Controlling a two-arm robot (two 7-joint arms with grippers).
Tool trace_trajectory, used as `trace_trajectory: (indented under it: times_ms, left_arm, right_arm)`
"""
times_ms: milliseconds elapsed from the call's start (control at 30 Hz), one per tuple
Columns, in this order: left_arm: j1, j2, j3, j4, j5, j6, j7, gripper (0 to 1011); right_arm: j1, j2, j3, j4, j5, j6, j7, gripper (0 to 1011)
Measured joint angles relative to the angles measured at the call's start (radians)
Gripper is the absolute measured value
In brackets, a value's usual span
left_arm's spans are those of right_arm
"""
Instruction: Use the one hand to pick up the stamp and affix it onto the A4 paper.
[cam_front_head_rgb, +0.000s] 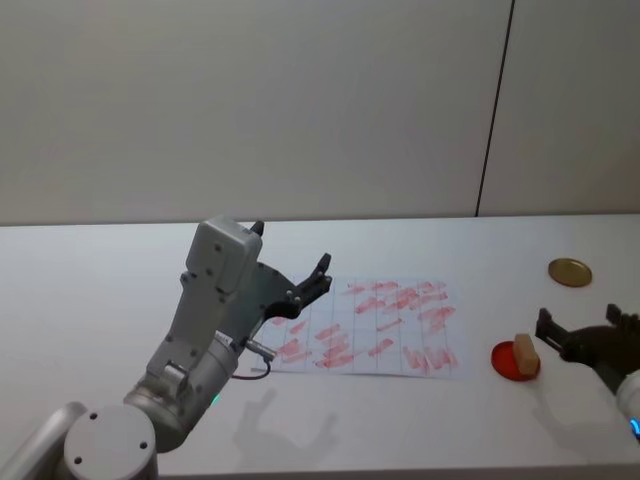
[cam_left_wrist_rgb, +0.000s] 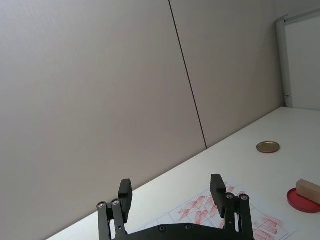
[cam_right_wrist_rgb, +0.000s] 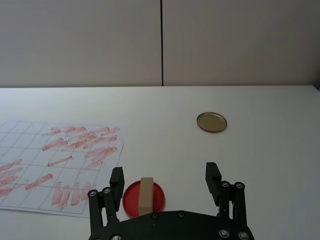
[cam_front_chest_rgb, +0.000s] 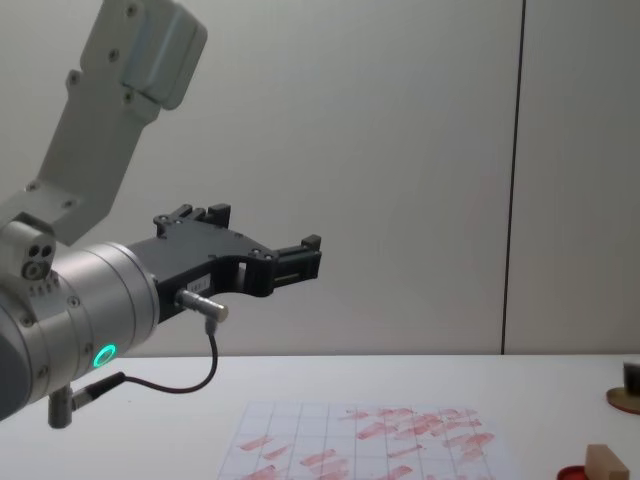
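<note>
The stamp (cam_right_wrist_rgb: 146, 195) is seen standing upright on the red disc (cam_right_wrist_rgb: 131, 199), on the counter (cam_front_head_rgb: 100, 290) near the right edge of the A4 paper (cam_front_head_rgb: 380, 325); a gold disc (cam_front_head_rgb: 569, 271) lies farther back, well apart. The right tool (cam_right_wrist_rgb: 165, 174) is held wide, near the stamp, and the stamp is not yet touched; in the right wrist view the block is seen nearer 1 finger than the other. The left tool (cam_left_wrist_rgb: 171, 186) is also held wide, raised over the left side of the paper, and looks idle.

The step in hand is judged to be the reach and grab. It would be done best if the right tool were first lined up so the block sits midway between the 2 fingers; then it should be brought down slowly and shut on the wood only, above the red disc, so the disc is not pinched or dragged; the block should be gripped straight, since a tilted block would likely leave half a mark on the paper.
</note>
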Motion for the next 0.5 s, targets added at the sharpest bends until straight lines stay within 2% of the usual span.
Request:
trace_trajectory:
  times_ms: [500]
  left_arm:
    - [0.000, 0.000, 0.000, 0.000, 0.000, 0.000, 0.000, 993]
  right_arm:
    - [0.088, -0.066, -0.025, 0.158, 0.005, 0.051, -0.008, 1001]
